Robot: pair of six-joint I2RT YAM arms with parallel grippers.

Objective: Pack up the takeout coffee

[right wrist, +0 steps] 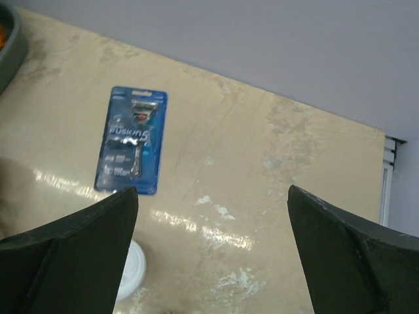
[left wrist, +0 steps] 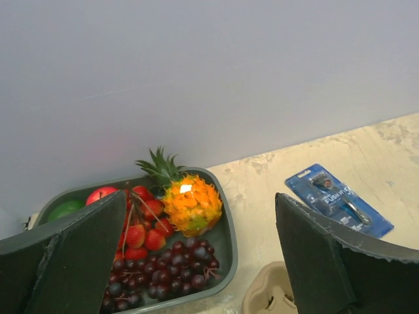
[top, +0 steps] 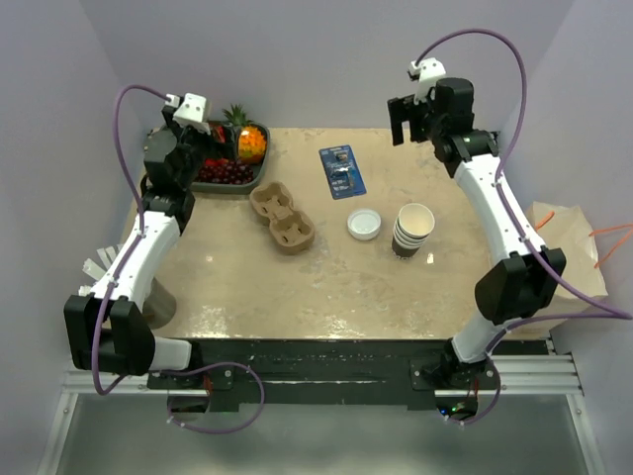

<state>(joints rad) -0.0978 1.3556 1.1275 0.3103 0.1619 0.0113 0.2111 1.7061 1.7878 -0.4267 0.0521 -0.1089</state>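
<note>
No lidded cup shows in any view. A round white plastic lid [top: 364, 225] lies alone on the table, and its edge shows in the right wrist view [right wrist: 131, 275]. A stack of lidless nested brown cups [top: 413, 230] stands just right of it. A brown moulded-pulp cup carrier [top: 282, 216] lies left of the lid, and its end shows in the left wrist view [left wrist: 272, 294]. My left gripper [left wrist: 200, 261] is open and empty, raised above the fruit tray at the far left [top: 203, 139]. My right gripper [right wrist: 213, 255] is open and empty, raised at the far right [top: 406, 124].
A grey tray [top: 259, 173] of fake fruit sits at the far left corner [left wrist: 226, 216]. A blue razor pack [top: 342, 170] lies at the far middle [right wrist: 133, 139]. A brown paper bag [top: 574, 252] stands off the table's right edge.
</note>
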